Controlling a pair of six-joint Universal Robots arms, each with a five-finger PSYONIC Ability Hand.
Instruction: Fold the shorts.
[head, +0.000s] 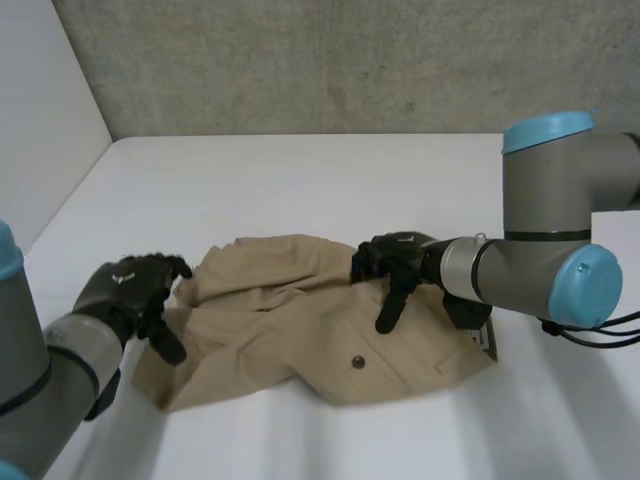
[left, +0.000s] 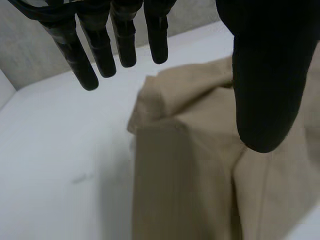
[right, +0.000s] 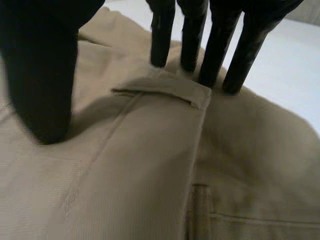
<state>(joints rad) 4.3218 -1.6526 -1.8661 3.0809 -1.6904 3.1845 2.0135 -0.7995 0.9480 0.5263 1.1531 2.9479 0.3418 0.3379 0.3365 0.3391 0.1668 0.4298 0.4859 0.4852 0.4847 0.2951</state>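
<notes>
No text, label, brand or number can be read. Pale specks (head: 127, 276) on the backs of the left hand (head: 130, 292) and the right hand (head: 393, 262) are too small to make out.

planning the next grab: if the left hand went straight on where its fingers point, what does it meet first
Probably the crumpled edge of the shorts: the open left hand angles its fingers down toward it. Depth is unclear, so they might touch the white table beside the cloth first.
</notes>
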